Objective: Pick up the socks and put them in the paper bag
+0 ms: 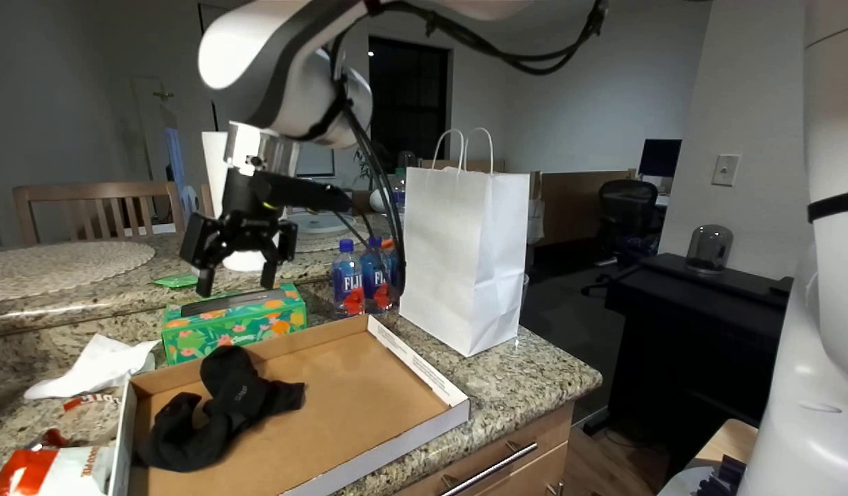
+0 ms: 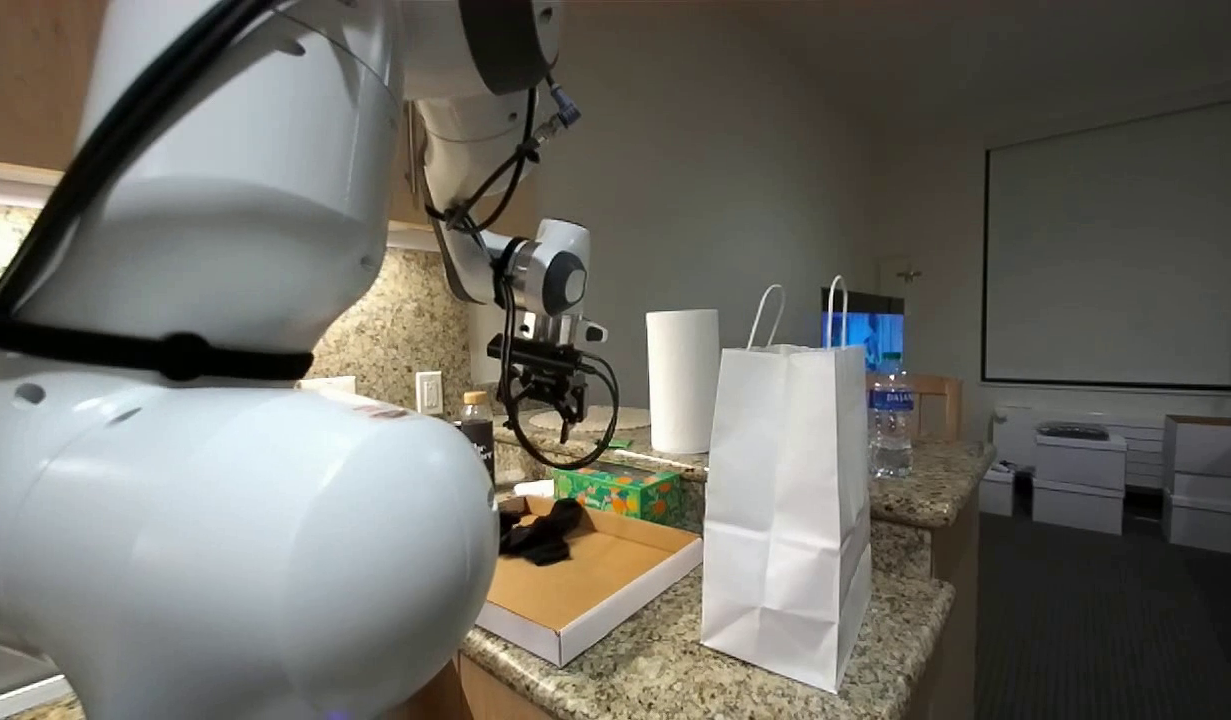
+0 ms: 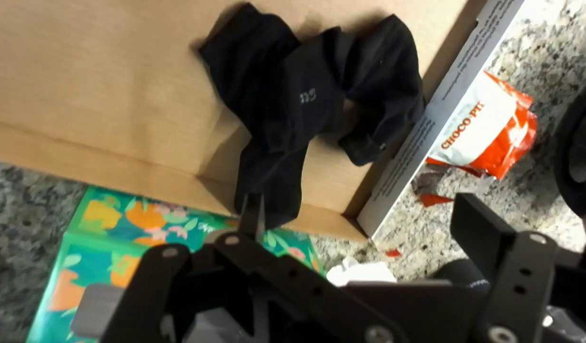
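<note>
Black two-fingered claw (image 1: 236, 282) hangs with its tips wide apart. On a speckled granite counter (image 1: 554, 373) lies a red-and-white plastic wrapper (image 3: 492, 121) lettered "CHOCO-PI", beside a shallow brown cardboard tray (image 1: 355, 393) of rumpled black fabric socks (image 1: 241, 398), their long axis slanting inward from the wrapper's side. Farther back stand a green flowered tissue box (image 1: 258, 327), an upright white paper bag (image 1: 448, 255) and blue-capped "FIJI" bottles (image 1: 346, 275); beyond, a black office chair (image 1: 627, 200).

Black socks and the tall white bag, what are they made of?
The socks look like soft, dull fabric: they slump in loose folds. The bag seems to be stiffish matte white paper, with sharp creases; I can't tell if it's coated.
</note>
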Robot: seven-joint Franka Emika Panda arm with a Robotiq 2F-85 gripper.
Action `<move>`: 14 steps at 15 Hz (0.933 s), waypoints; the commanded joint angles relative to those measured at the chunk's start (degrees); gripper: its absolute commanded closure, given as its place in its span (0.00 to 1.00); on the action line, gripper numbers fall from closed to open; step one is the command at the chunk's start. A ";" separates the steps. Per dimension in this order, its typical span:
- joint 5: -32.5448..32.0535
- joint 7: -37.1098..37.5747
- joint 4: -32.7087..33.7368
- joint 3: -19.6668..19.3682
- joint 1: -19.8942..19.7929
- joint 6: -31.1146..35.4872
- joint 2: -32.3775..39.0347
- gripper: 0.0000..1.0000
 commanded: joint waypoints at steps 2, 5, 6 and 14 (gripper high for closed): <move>-3.26 7.28 2.47 -0.12 3.20 1.95 8.71 0.00; -6.79 13.66 2.73 -2.00 6.09 6.01 12.51 0.00; -7.78 15.49 3.00 -2.68 6.83 6.96 13.40 0.00; -14.72 25.47 3.36 -8.14 11.07 9.86 16.56 0.00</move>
